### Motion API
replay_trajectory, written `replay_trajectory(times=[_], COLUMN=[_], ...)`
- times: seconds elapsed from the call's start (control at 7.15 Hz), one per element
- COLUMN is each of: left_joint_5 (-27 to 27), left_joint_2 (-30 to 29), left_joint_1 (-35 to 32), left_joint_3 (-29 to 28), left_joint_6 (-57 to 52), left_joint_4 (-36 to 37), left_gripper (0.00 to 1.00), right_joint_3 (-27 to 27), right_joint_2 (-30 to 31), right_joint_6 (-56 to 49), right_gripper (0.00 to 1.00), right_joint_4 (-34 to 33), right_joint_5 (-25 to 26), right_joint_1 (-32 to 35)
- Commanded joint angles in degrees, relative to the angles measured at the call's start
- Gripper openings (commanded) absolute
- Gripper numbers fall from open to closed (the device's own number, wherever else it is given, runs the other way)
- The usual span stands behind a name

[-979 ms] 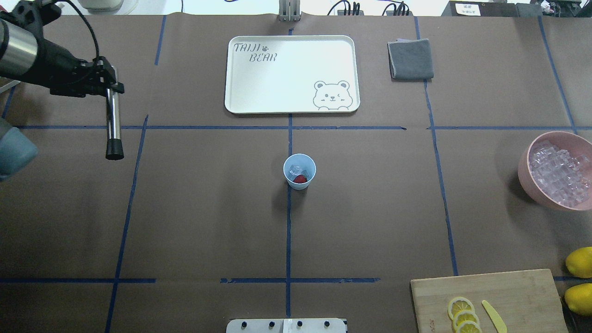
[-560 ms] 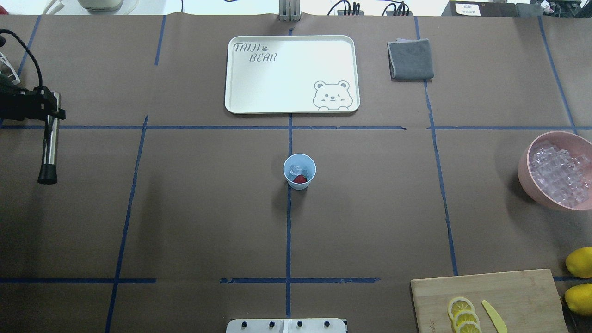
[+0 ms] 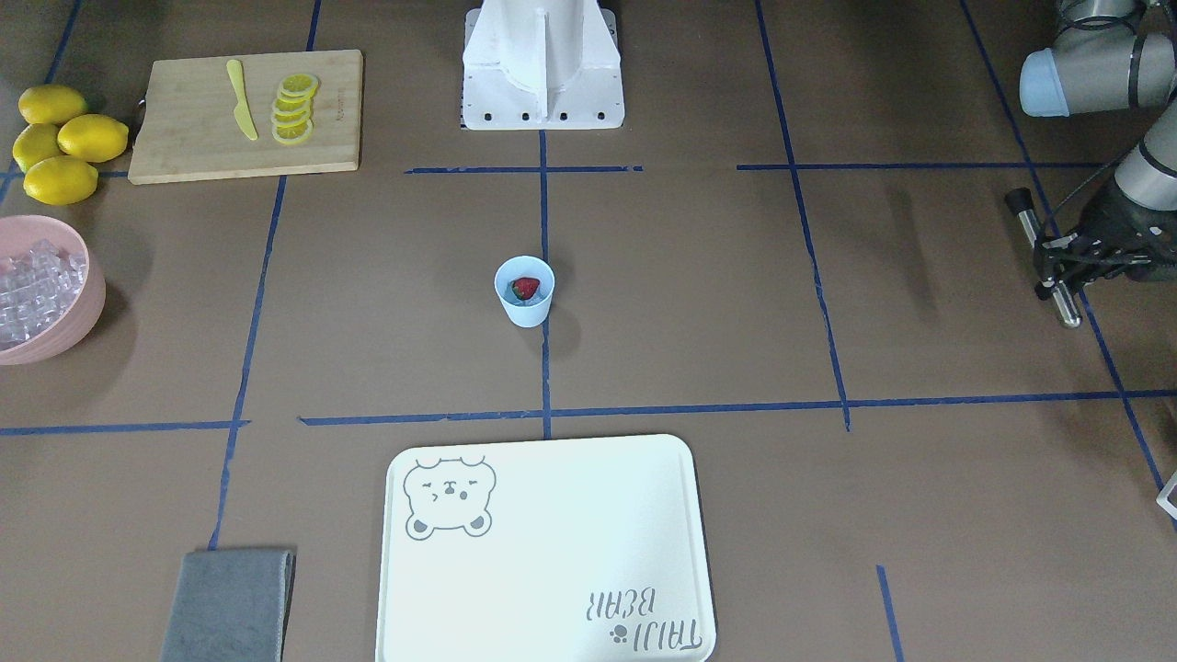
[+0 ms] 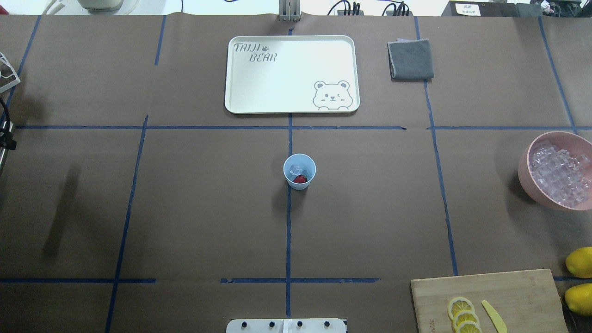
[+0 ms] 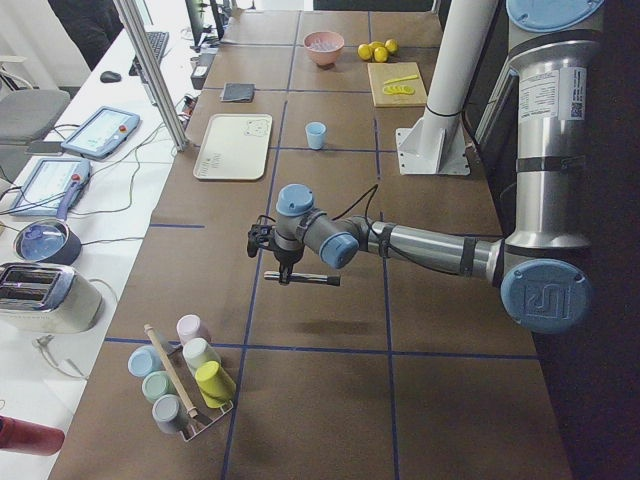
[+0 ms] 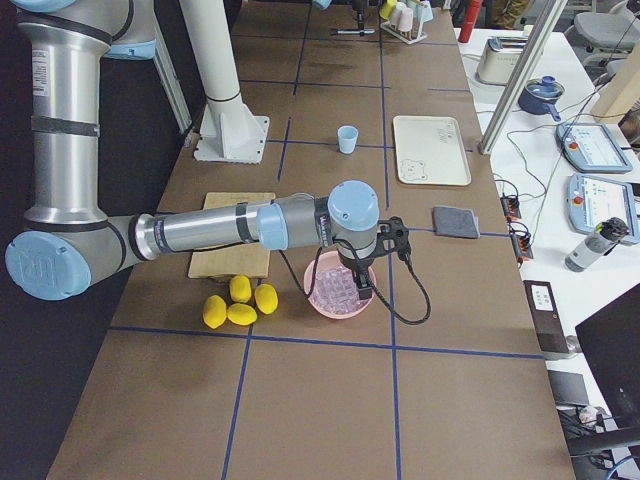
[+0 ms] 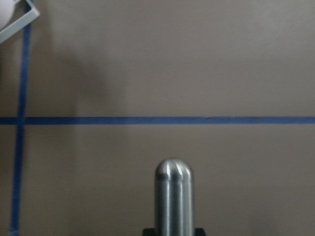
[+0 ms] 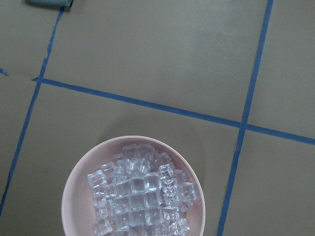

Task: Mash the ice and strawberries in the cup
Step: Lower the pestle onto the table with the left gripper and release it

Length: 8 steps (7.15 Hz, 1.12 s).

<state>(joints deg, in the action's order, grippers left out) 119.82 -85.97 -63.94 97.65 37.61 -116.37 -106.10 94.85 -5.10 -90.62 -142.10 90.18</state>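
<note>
The light-blue cup [image 4: 299, 171] stands at the table's middle with a red strawberry [image 4: 300, 179] and clear ice [image 4: 295, 169] inside; the front view shows the berry [image 3: 526, 288] on top. My left gripper [image 3: 1057, 267] is far off at the table's left side, shut on a metal muddler [image 3: 1039, 244] with a black end, held level above the table. Its rounded steel end [image 7: 173, 196] shows at the bottom of the left wrist view. My right gripper [image 6: 362, 290] hangs over the pink bowl; I cannot tell whether it is open or shut.
The pink bowl [image 4: 524, 175] full of ice cubes [image 8: 140, 196] sits at the right edge. A white tray [image 4: 291, 74] and grey cloth [image 4: 410, 59] lie at the back. Cutting board [image 4: 508, 291] with lemon slices, lemons [image 4: 580, 261] front right. A cup rack [image 5: 185, 380] stands far left.
My left arm has swung left with the muddler, almost leaving the overhead view. The cup and its contents have not moved.
</note>
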Motion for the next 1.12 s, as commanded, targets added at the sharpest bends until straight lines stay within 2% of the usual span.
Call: replay_trajectory(times=[0.0,0.28,0.42,0.98], left_joint_5=[-1.60,-3.79,-6.59,-6.88], left_joint_2=[-0.42,-0.42,-0.34,1.32], left_joint_1=[1.61,3.99,5.48,5.58], left_joint_3=[-4.38,-5.10,-5.54,-6.42], left_joint_6=[-0.43,-0.43,-0.52,-3.05], left_joint_4=[-0.35,-0.35,-0.35,-0.44], left_gripper=[0.00,0.00,0.00,0.00], right_joint_3=[0.19,0.19,0.19,0.19], right_joint_2=[-0.10,-0.19,-0.19,-0.37], right_joint_6=[0.00,0.00,0.00,0.00], right_gripper=[0.99,0.99,0.99,0.99], right_joint_4=[-0.09,0.00,0.00,0.00], right_joint_5=[-0.02,-0.02,-0.02,-0.02], right_joint_1=[-0.01,-0.01,-0.01,-0.01])
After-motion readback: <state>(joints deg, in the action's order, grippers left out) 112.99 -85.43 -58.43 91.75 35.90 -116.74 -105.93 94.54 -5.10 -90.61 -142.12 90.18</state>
